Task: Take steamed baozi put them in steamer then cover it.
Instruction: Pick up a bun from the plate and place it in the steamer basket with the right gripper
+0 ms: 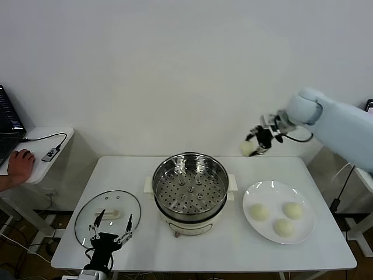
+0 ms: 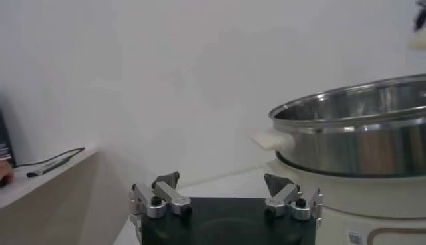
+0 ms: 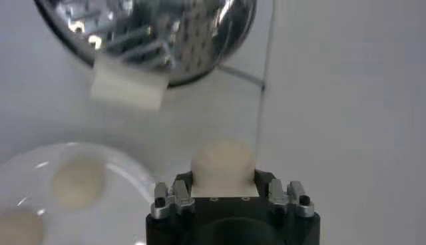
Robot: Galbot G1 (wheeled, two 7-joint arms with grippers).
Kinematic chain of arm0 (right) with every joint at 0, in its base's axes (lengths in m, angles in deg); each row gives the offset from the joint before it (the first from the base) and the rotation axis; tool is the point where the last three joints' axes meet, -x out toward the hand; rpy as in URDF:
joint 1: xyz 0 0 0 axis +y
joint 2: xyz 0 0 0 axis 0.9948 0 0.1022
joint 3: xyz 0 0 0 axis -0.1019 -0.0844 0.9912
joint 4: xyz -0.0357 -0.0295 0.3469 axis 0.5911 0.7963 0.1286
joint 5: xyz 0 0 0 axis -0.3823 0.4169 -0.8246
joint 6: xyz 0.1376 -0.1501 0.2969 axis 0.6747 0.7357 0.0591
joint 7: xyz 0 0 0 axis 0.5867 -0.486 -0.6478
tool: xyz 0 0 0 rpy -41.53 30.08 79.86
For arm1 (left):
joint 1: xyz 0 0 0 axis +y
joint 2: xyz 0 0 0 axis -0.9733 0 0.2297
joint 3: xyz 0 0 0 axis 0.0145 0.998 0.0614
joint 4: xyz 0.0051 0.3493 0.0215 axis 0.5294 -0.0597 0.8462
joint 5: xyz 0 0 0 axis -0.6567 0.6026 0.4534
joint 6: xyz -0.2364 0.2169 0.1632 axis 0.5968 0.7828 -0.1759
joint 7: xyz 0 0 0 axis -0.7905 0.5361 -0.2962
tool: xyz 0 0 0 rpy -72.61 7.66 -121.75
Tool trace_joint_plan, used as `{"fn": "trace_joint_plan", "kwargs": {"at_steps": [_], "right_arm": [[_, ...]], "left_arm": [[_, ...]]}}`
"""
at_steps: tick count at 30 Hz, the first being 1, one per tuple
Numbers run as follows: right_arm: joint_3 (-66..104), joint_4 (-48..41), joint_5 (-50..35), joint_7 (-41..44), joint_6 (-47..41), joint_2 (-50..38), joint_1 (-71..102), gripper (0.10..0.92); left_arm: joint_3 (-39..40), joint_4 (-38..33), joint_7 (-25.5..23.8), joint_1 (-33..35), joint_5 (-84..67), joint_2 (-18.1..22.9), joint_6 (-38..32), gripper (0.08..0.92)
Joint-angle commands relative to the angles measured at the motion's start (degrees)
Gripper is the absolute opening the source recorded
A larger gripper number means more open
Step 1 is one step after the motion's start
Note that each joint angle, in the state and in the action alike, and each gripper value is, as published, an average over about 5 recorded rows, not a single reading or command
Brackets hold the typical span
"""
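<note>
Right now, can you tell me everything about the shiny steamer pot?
The steamer is a round, shiny metal pot sitting upright in the middle of the white table. Inside is a flat tray full of little holes, with no buns on it. It rests on a cream-white base, with small cream-white handles sticking out at the sides. It has no cover on; the glass cover lies flat on the table to its left. No tool touches it.
</note>
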Motion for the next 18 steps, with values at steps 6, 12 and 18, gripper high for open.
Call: {"fn": "trace_joint_plan", "kwargs": {"at_steps": [6,12,18], "right_arm": [[-7.8,-5.1,4.5,-3.2,17.7,18.7,-1.1,0.585],[-9.0,-7.6,12.8,-4.3,24.2,21.6,1.6,0.586],[-8.7,-10.6,19.5,-6.3,28.8,23.1,4.9,0.593]], "left_arm": [[-1.2,0.2,0.0,0.4,-0.1,0.6,-0.5,0.823],[-1.6,0.3,0.0,0.5,0.2,0.8,-0.8,0.823],[-1.8,0.3,0.1,0.5,0.5,0.7,-1.0,0.823]]}}
